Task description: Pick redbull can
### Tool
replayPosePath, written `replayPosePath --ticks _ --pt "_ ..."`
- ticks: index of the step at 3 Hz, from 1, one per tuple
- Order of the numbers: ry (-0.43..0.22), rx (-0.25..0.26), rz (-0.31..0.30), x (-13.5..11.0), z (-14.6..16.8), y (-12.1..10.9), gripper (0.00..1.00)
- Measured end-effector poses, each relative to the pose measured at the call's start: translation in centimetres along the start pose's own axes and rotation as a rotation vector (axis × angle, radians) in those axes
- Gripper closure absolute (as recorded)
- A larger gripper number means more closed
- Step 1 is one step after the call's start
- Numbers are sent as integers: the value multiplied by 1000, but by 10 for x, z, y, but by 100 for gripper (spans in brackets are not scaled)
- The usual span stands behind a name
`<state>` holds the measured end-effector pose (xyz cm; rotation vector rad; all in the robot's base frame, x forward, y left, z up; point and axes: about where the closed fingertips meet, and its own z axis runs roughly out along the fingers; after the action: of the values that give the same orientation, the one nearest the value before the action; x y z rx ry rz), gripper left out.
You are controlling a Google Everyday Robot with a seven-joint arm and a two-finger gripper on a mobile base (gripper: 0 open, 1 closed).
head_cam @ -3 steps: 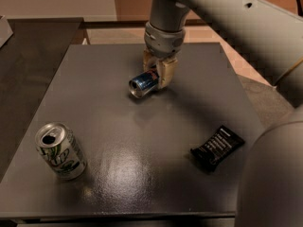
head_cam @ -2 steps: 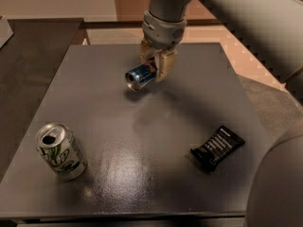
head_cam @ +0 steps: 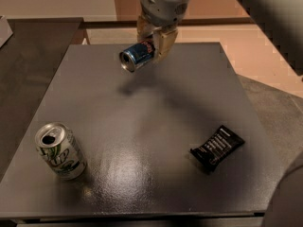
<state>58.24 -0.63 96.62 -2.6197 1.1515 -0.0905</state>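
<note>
The redbull can (head_cam: 135, 56) is a slim blue-and-silver can with a red mark. It lies on its side in the air above the far part of the grey table (head_cam: 142, 126), its silver end facing me. My gripper (head_cam: 152, 41) comes down from the top of the view and is shut on the can's far end, one tan finger (head_cam: 162, 44) on each side. The can casts a shadow on the table below it.
A white-and-green soda can (head_cam: 60, 150) stands upright at the near left of the table. A black snack packet (head_cam: 217, 148) lies at the near right. A darker counter (head_cam: 33, 56) borders the table on the left.
My gripper has lifted the redbull can off the table and raised it toward the top of the view. The soda can and the packet have not moved.
</note>
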Motion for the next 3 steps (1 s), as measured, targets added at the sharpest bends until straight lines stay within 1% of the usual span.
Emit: replayPosePath --ticks 1,3 --pt "11 41 -18 -6 -22 -4 100" --pt "25 92 -59 -19 -46 0 100"
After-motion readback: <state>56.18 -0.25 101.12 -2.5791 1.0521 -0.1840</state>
